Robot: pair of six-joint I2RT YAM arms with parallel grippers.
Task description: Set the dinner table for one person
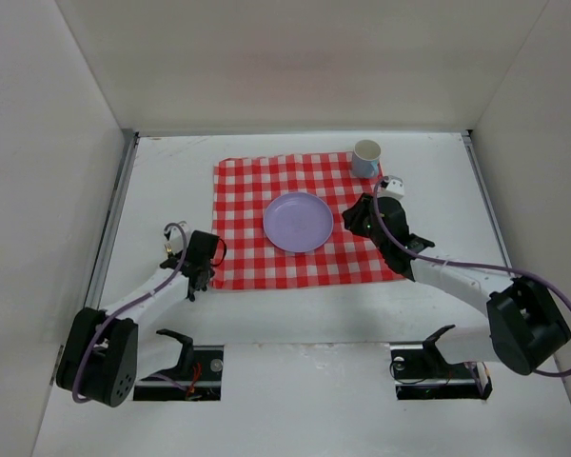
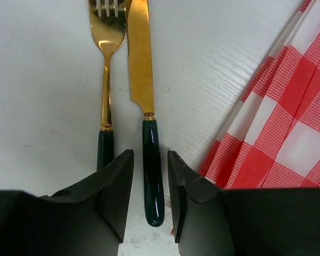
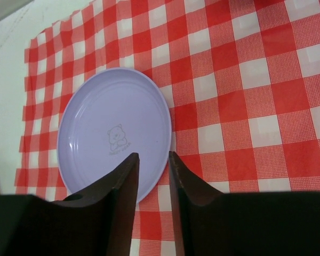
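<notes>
The white dinner table carries a red-and-white checked cloth with a lilac plate in its middle. My left gripper is at the cloth's left edge. In the left wrist view it is open, its jaws on either side of the dark green handle of a gold knife. A matching gold fork lies just left of the knife on the bare table. My right gripper is just right of the plate. In the right wrist view it is narrowly open and empty above the plate's near rim.
A pale blue cup stands upright at the cloth's far right corner. Upright white panels wall the table at the left, back and right. The cloth's edge lies just right of the knife handle.
</notes>
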